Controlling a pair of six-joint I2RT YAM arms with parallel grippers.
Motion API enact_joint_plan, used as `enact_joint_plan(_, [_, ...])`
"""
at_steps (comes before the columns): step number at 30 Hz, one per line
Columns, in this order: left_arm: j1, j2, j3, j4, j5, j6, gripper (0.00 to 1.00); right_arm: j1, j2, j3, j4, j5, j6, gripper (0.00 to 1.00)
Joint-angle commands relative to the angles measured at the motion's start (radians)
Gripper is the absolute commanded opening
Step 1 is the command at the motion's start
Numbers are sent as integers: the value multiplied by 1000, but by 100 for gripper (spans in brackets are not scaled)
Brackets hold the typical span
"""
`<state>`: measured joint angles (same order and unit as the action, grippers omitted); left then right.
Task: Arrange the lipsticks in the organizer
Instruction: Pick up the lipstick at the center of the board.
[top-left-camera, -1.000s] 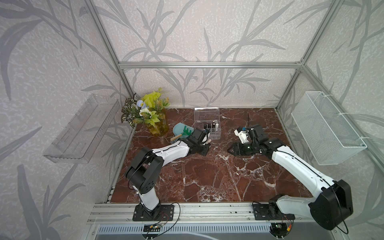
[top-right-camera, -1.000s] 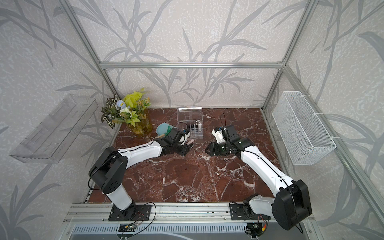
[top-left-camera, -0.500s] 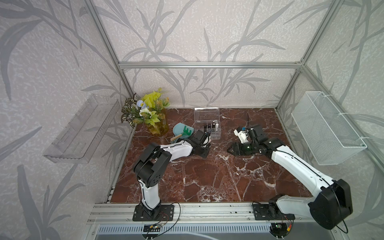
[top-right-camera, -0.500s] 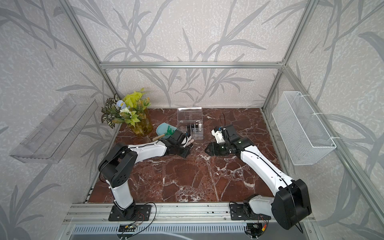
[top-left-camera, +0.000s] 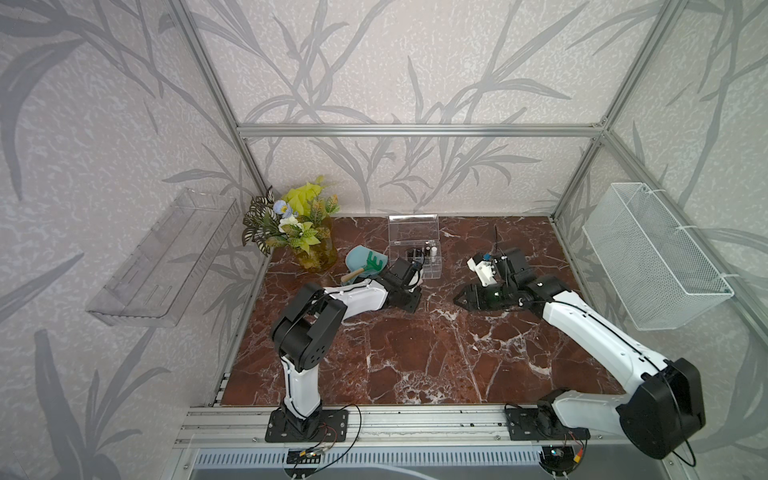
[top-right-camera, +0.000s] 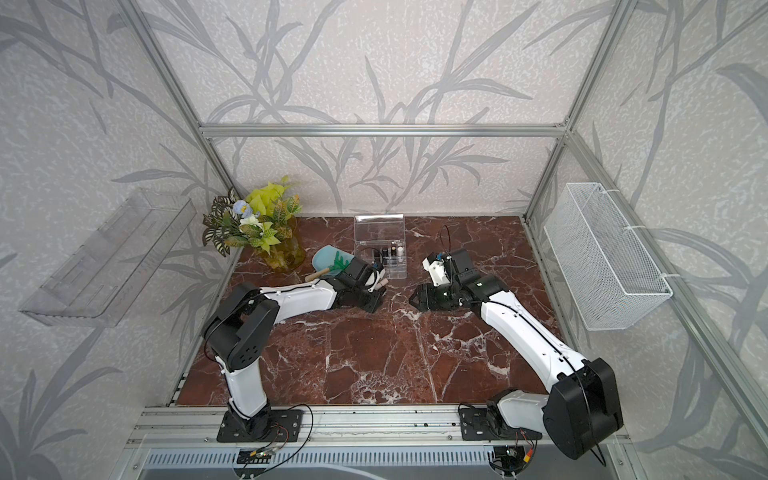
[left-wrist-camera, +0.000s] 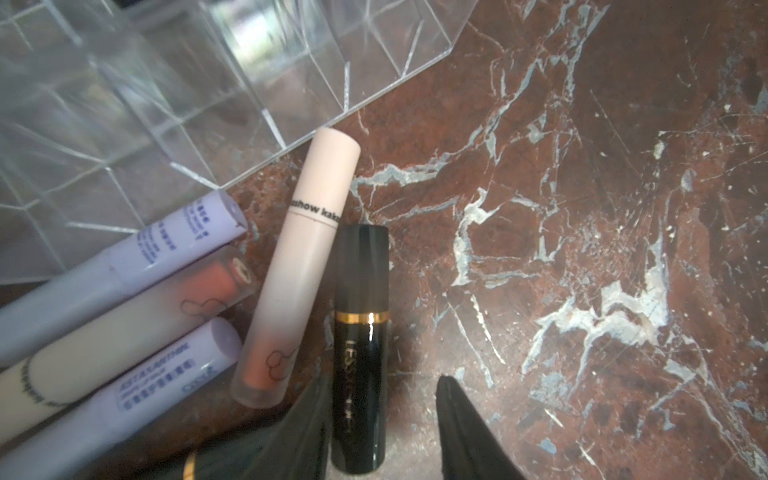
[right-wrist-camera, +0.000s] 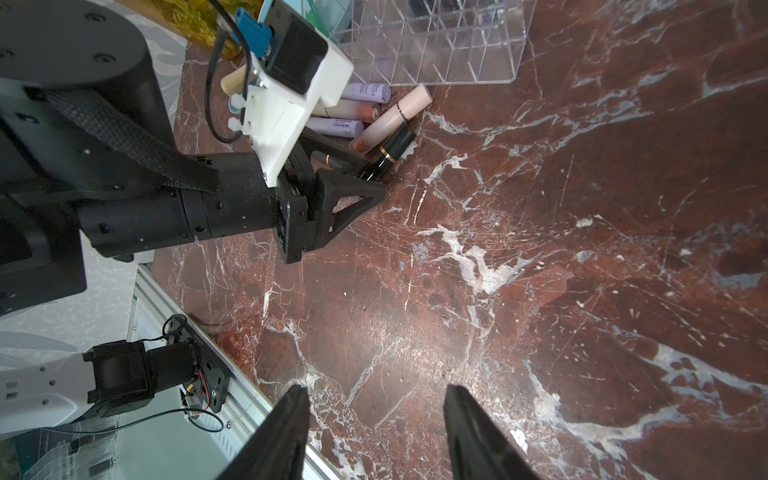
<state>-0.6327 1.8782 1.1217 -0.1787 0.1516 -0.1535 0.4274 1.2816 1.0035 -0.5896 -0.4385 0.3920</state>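
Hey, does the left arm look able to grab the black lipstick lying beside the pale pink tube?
Probably yes: the left end effector is open and straddles the black lipstick, which lies flat with nothing on top of it.

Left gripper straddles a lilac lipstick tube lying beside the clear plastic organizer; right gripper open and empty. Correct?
No. The left wrist view shows the left gripper straddling the black gold-banded lipstick tube, not a lilac one. That tube lies beside the clear plastic organizer; the right gripper is open and empty.

lipsticks (left-wrist-camera: 307, 266) lie side by side on the table (left-wrist-camera: 582, 208), just before the organizer (left-wrist-camera: 166, 83)
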Motion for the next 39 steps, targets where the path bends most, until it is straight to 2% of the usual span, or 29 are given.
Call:
enact_joint_plan(1, [1,22,26,3,1,11,44,4,-6,3,9,-6,-6,56])
enact_joint_plan(14, [-5,58,35,-9,-33,15,41,2,-8,-1,7,-5,-10,56])
enact_joint_plan(24, [-19,66,39,-11,-32,11,22,3,-16,3,-1,-3,-12,55])
enact_joint_plan(28, [-25,29,38,-17,-14,8,17,3,-24,7,-5,-3,-9,56])
enact_joint_plan(35, [-27,-87,23,-14,46,-1,15,-2,-38,22,-9,-23,-9,55])
enact_joint_plan(39, [-26,-174,1,-2,86,-6,14,-31,-42,26,5,-78,-3,56])
